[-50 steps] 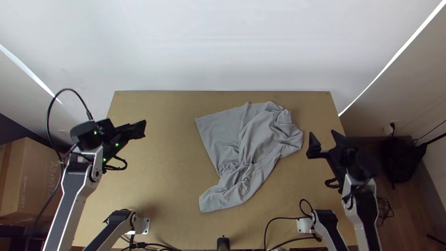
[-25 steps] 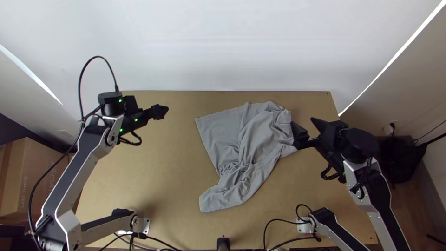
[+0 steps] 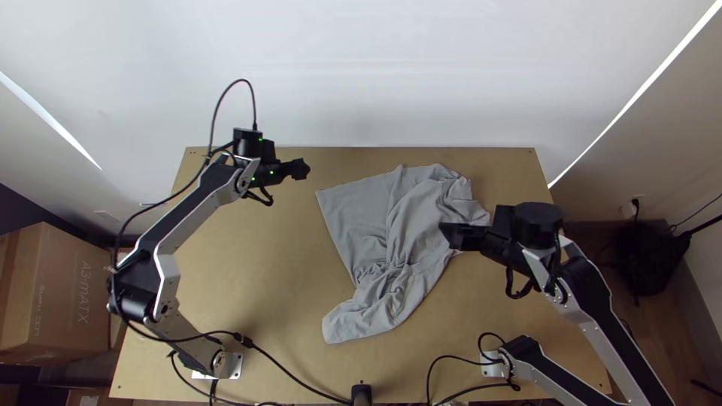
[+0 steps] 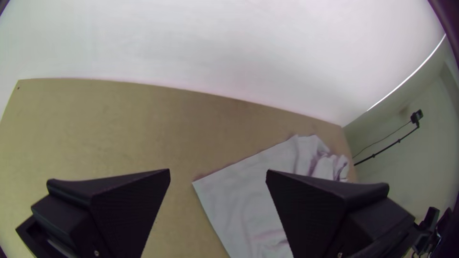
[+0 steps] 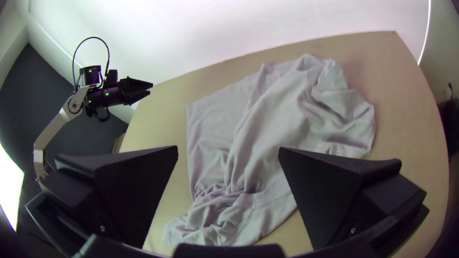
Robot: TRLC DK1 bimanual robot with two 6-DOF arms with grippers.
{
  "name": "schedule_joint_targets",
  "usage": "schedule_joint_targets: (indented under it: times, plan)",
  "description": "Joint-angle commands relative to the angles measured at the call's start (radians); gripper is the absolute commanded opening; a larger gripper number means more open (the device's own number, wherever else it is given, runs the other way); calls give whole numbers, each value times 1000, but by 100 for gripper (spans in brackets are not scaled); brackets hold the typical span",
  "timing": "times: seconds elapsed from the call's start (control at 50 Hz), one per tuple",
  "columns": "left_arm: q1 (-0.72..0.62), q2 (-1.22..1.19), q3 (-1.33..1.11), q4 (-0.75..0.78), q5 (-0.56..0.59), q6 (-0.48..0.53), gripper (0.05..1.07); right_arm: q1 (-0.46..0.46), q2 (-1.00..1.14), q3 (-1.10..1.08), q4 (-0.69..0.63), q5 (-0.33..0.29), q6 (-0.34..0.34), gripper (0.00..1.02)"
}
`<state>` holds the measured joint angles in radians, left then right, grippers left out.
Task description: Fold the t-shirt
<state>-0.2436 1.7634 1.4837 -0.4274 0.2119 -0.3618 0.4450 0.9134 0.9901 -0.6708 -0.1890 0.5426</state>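
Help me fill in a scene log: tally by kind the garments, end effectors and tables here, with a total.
Garments: 1 (grey T-shirt)
End effectors: 2 (left end effector, right end effector)
Tables: 1 (light wooden table)
Total: 4

I'm watching the broad, smooth white wall [image 3: 361, 75] glowing brightly, with thin, straight white strips of light [image 3: 49, 119] slanting down both sides. The flat, light wooden table [image 3: 256, 263] is taking a softer light, and a blurry-edged shadow [image 3: 242, 336] is pooling near its lower left. A hard white patch of glare [image 5: 10, 184] is blazing at the right wrist view's left edge. Both wrist views are bowing the table's straight edges and dimming toward their corners.
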Motion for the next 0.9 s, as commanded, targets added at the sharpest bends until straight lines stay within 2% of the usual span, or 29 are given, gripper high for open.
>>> schedule_joint_targets:
  times: [0.0,0.3,0.46,0.66,0.72,0.84,0.88]
  plan:
    - [-26,65,30,26,-12,29,102,20,12,-2,-32,-12,74,98]
    - [-62,222,43,133,-45,21,102,60,58,36,-130,-12,95,97]
    - [-82,297,78,142,-92,26,102,80,68,36,-135,-12,114,97]
    - [-100,338,89,142,-94,24,101,90,78,27,-135,-10,115,97]
    - [-106,346,90,133,-94,26,95,90,79,30,-135,-10,115,97]
    - [-115,360,90,119,-95,26,95,90,85,39,-135,-10,115,95]
    - [-118,364,90,115,-95,26,92,90,88,41,-135,-10,115,95]
